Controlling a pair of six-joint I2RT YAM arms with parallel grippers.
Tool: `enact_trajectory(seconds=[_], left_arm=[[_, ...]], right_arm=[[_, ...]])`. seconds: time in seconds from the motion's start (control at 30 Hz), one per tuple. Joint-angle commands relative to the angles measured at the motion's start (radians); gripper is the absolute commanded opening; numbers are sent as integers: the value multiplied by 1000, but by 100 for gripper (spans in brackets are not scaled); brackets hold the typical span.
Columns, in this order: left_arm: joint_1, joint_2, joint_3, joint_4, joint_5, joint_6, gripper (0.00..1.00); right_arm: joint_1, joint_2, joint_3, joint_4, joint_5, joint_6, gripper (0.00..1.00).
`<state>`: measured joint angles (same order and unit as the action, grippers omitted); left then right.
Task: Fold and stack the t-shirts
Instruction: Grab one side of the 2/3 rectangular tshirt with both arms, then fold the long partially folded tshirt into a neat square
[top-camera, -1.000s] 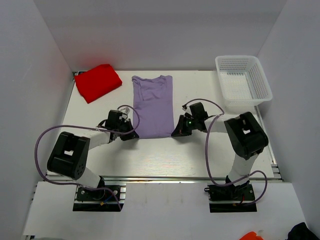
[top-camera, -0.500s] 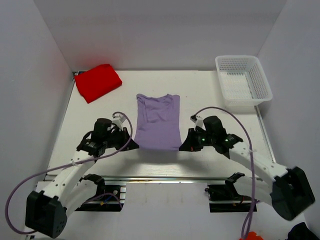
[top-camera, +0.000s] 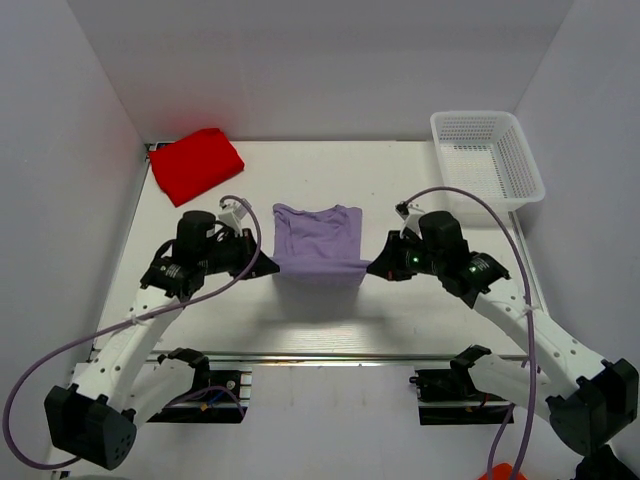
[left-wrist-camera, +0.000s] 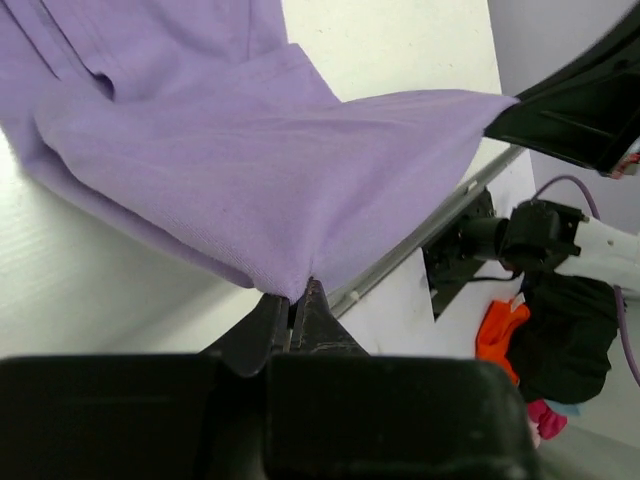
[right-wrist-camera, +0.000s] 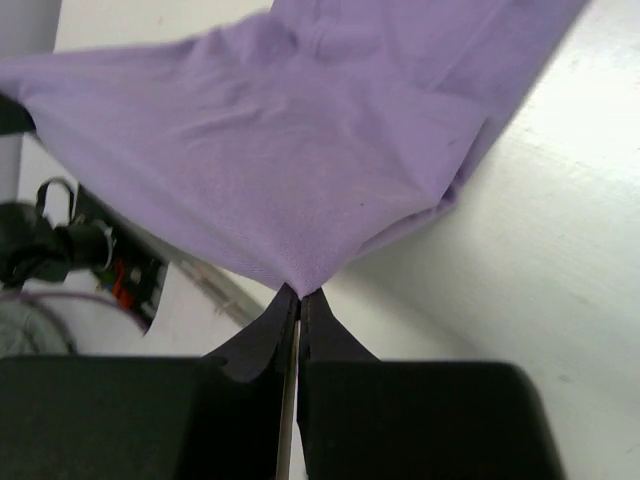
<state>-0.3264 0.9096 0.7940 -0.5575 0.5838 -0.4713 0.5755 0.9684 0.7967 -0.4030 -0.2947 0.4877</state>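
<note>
Leftmost, the folded red t-shirt (top-camera: 196, 165) is laid well behind the left gripper (top-camera: 270, 269), whose jaws are clamped on the near left corner of the lavender t-shirt (top-camera: 318, 240). The cloth is stretched from there to the right gripper (top-camera: 373, 269), which is pinched tight on the near right corner. A white basket (top-camera: 487, 160) is set behind and right of it.

White mesh basket (top-camera: 490, 205), far right
</note>
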Motion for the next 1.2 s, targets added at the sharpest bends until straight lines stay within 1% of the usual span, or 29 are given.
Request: enact_trajectory(seconds=[0.0, 0.13, 0.3, 0.4, 0.47, 0.57, 0.63, 0.83, 0.87, 0.97, 1.07, 1.17], left_arm=[[10, 67, 48, 36, -73, 2, 0], [10, 143, 80, 116, -133, -36, 0], [19, 238, 175, 107, -235, -46, 0], [20, 319, 230, 107, -255, -36, 0], [20, 366, 240, 107, -274, -49, 0], [29, 403, 263, 130, -274, -49, 0], [38, 442, 301, 130, -298, -49, 0], [58, 515, 352, 159, -299, -49, 0], [67, 546, 362, 159, -299, -49, 0], [76, 592, 405, 168, -289, -49, 0], [86, 643, 415, 182, -289, -49, 0], [108, 699, 447, 194, -289, -58, 0]], right_arm=[[-12, 21, 90, -2, 176, -14, 0], [-19, 113, 159, 18, 222, -17, 0], [-37, 237, 236, 12, 215, -47, 0], [-49, 282, 297, 3, 245, -60, 0], [-62, 302, 321, 3, 252, -72, 0], [-77, 342, 358, 1, 270, -84, 0], [-92, 377, 372, 0, 279, -92, 0], [-126, 481, 447, 1, 240, -120, 0], [-134, 492, 452, 1, 236, -121, 0], [-154, 564, 487, 4, 221, -132, 0], [-167, 642, 541, 3, 197, -146, 0], [-186, 719, 605, 10, 143, -155, 0]])
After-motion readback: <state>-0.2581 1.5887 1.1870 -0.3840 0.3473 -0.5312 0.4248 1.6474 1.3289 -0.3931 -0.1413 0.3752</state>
